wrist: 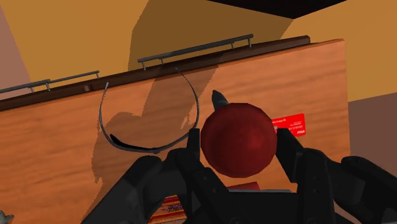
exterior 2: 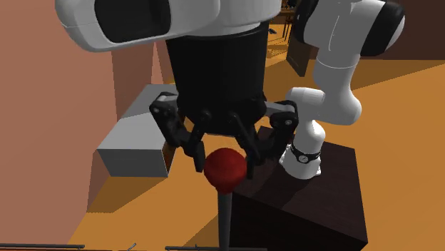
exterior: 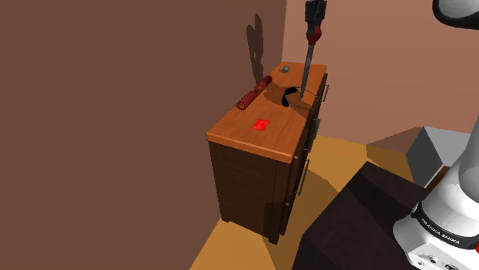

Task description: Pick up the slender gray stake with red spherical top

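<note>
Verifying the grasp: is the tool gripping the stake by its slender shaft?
No: in the wrist view the tool clasps the stake by its red ball, not its shaft.

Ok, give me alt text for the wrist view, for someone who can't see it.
The black gripper clasps the red-topped stake between its fingers, over a wooden cabinet top. On the wood lie a thin dark loop to one side of the red top and a small red card to the other.

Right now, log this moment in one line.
claw: shut on red ball | stake: upright over cabinet | tip contact: unclear
</note>
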